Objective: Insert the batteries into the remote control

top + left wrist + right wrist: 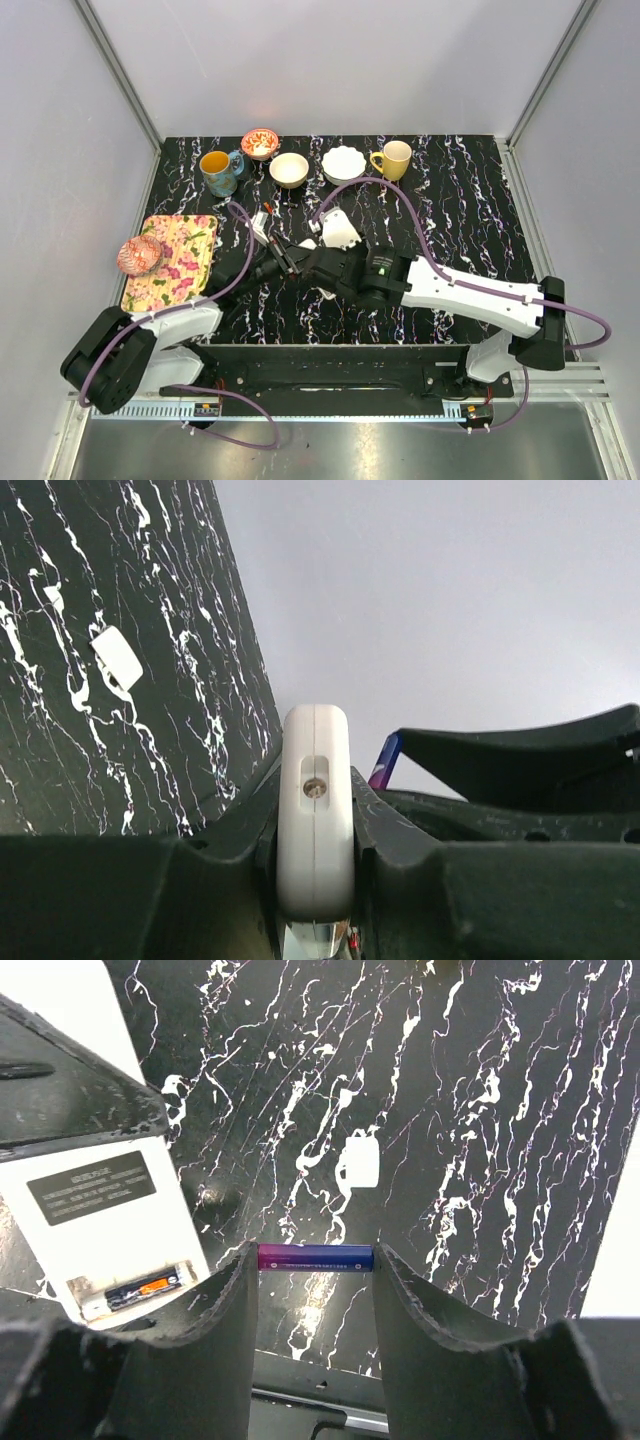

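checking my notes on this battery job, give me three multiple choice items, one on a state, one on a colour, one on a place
1. On the remote control, the battery bay is: A shut, B open and empty, C open with one cell in it.
2. The battery in the right jaws is: A blue and purple, B green, C yellow.
3. The small white piece lies: A in the bay, B on the table, C in the right jaws.
Answers: 1 C, an orange-and-black cell shows in the open bay; 2 A, the right wrist view shows those colours; 3 B, it lies flat on the marbled top beyond the jaws.
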